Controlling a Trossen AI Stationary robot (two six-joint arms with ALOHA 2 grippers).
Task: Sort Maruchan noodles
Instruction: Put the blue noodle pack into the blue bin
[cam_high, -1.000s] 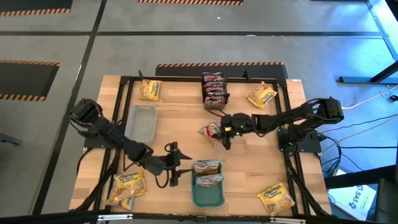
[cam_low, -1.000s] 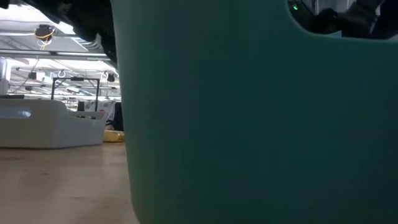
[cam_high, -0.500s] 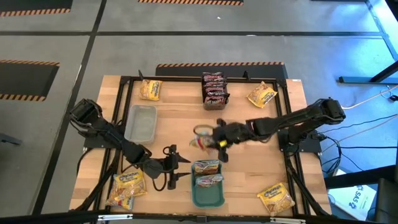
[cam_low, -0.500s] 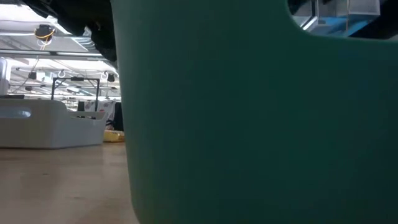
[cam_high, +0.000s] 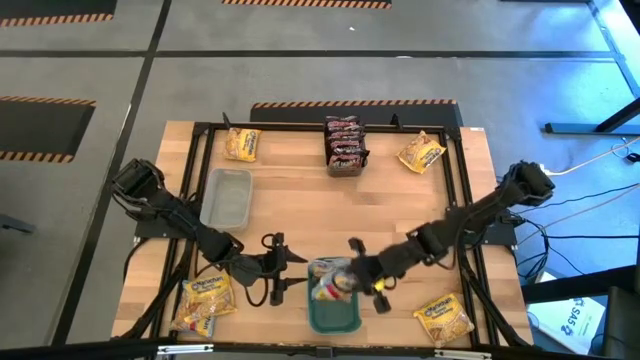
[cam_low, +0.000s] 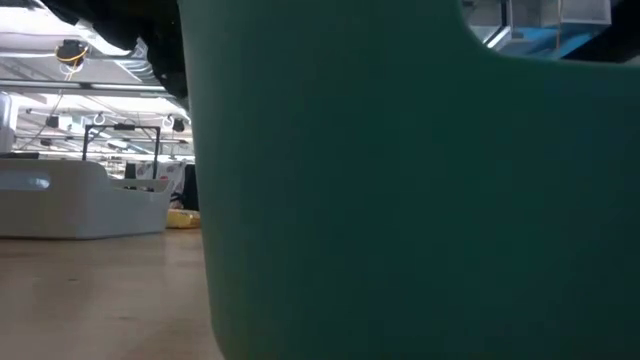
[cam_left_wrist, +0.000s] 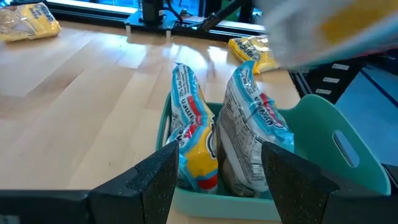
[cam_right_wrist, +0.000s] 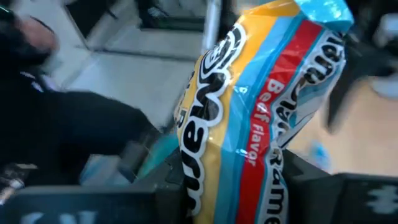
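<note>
Right hand (cam_high: 352, 283) clamped on noodle packet (cam_right_wrist: 261, 106) above teal tray (cam_high: 335, 318), left hand (cam_high: 287, 272) spread apart, empty

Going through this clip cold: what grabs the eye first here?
The right gripper holds a blue, red and yellow noodle packet right over the teal tray at the near edge of the table, where two like packets already stand on edge. The left gripper waits open just beside the tray. A stack of dark packets sits at the far edge.
</note>
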